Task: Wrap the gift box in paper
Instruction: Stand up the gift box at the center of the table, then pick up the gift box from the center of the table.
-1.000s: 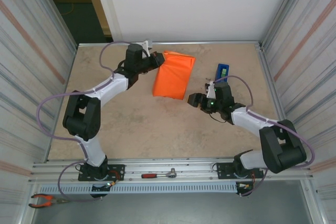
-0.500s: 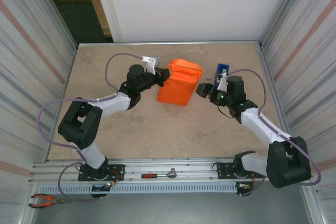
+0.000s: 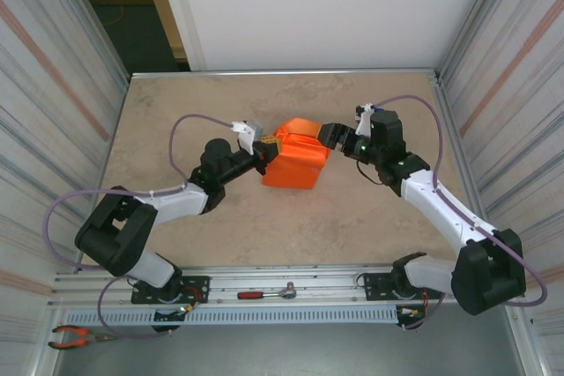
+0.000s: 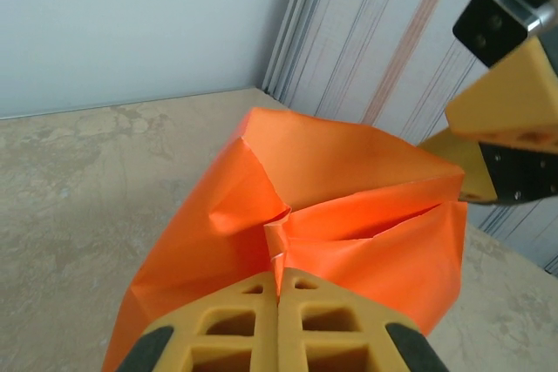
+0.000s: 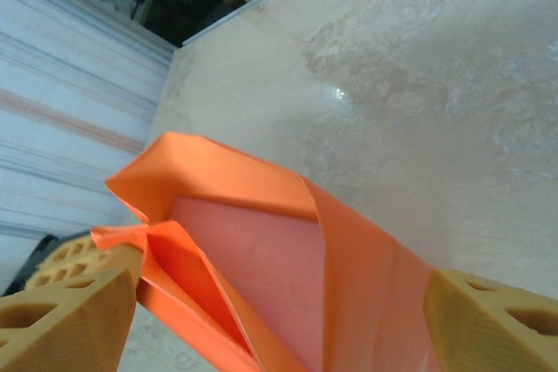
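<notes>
**Top external view.** The small, flat, pale pink gift box (image 3: 291, 167) lies just beyond the middle of the beige stone-patterned worktop (image 3: 176, 107), covered by the thin, matte, bright orange paper (image 3: 304, 129). It reads as a squarish orange parcel. The left end effector (image 3: 261, 149) meets the parcel at its 9 o'clock side. The right end effector (image 3: 328, 136) stands at its 2 o'clock corner.

**Left wrist view.** The left end effector's fingers are pressed together with no gap, pinching a creased fold of paper at the parcel's near edge. The sheet buckles and puckers around the pinch, so it is likely light, limp and easily torn. Pulling hard here would probably rip the fold or drag the whole parcel, which looks light enough to slide on the smooth worktop.

**Right wrist view.** The right end effector's fingers are spread wide to either side of the parcel's open end and hold nothing. Pink box face shows inside the loose orange flaps. The box appears stiff and flat-sided, so it should take a firm squeeze across its edges. The best hold is probably on a paper flap backed by a box edge. A flap standing free would only crumple.
</notes>
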Tool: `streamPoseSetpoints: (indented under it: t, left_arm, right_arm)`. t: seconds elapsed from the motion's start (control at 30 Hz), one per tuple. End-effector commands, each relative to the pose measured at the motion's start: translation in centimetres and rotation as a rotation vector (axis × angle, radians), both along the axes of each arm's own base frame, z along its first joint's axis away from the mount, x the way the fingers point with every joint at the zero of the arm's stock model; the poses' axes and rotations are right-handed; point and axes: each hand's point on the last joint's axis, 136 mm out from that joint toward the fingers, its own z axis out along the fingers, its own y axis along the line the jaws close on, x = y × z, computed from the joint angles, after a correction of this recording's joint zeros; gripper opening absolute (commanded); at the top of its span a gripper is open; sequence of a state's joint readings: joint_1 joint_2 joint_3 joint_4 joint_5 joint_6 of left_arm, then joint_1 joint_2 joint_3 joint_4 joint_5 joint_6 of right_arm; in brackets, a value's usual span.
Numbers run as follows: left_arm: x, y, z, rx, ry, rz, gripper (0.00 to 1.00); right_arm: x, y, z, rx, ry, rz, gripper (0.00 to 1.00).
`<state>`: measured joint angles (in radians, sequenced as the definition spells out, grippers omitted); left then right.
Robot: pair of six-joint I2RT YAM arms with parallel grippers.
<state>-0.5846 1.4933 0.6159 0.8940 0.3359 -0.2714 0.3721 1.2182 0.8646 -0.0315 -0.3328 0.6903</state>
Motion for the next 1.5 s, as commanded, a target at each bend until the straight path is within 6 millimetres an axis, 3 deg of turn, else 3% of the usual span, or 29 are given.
streamPoseSetpoints:
  t: [0.0,0.23,0.3,0.47,0.63,0.87,0.9,1.37,1.47]
  left_arm:
    - [-0.7,0.5,1.6,-0.009,-0.079,0.007,0.00]
    - [-1.1,1.1,1.0,0.014,-0.070,0.021,0.08]
    - [-1.1,1.3,1.0,0.015,-0.063,0.029,0.18]
    - [-0.7,2.9,2.3,-0.009,-0.047,0.104,0.60]
    - [0.0,5.8,4.6,-0.033,-0.039,0.243,0.82]
    - [-0.4,7.2,5.5,0.065,-0.010,0.295,0.92]
    - [-0.4,7.3,5.3,0.083,0.009,0.299,0.99]
    - [1.4,5.6,4.5,0.307,0.240,0.307,0.99]
    - [1.4,5.4,4.5,0.379,0.291,0.291,0.94]
  right_arm:
    - [0.7,0.5,0.4,-0.065,-0.005,-0.007,0.84]
    - [1.4,0.8,-1.4,-0.161,0.074,-0.015,0.81]
    - [1.5,0.9,-1.9,-0.178,0.097,-0.008,0.79]
    - [1.6,1.6,-2.3,-0.191,0.127,0.026,0.72]
    - [1.4,2.2,-2.2,-0.186,0.123,0.046,0.70]
    - [1.1,2.4,-2.0,-0.183,0.126,0.053,0.71]
    - [1.0,2.5,-1.9,-0.184,0.127,0.057,0.72]
    - [0.9,2.3,-3.5,-0.347,0.252,0.078,0.72]
    - [0.9,2.3,-3.8,-0.403,0.293,0.087,0.70]
